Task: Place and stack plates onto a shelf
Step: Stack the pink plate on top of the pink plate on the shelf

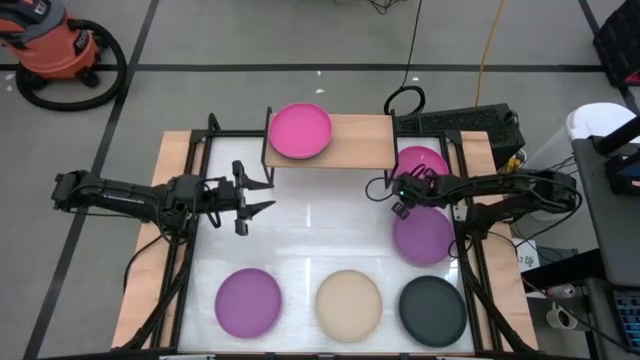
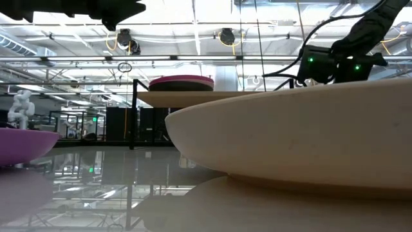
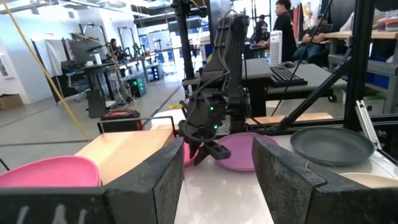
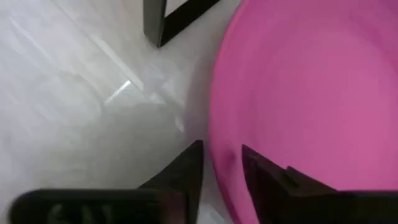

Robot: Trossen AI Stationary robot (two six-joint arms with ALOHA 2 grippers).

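The shelf (image 1: 355, 140) stands at the table's far middle, with a hot pink plate (image 1: 299, 131) lying on the left half of its wooden top. A second hot pink plate (image 1: 424, 160) lies just right of the shelf. My right gripper (image 1: 398, 195) is at this plate's near left rim and is closing on it. A purple plate (image 1: 425, 238) lies under the right arm. A purple plate (image 1: 248, 301), a beige plate (image 1: 349, 303) and a dark grey plate (image 1: 433, 308) lie in a row along the near edge. My left gripper (image 1: 255, 200) is open and empty, left of the middle. My right gripper has the hot pink plate's rim (image 4: 217, 134) between its two fingers, one finger (image 4: 186, 168) outside the rim and the other (image 4: 261, 177) over the plate's inner side. The fingers come from the right, slanting down. The plate is not lifted.
The shelf's black leg (image 4: 163, 22) stands close to the right gripper. The right half of the shelf top (image 3: 124, 152) is bare wood. The white tabletop (image 1: 320, 235) between the two grippers is bare. People sit at desks in the room behind (image 3: 286, 25).
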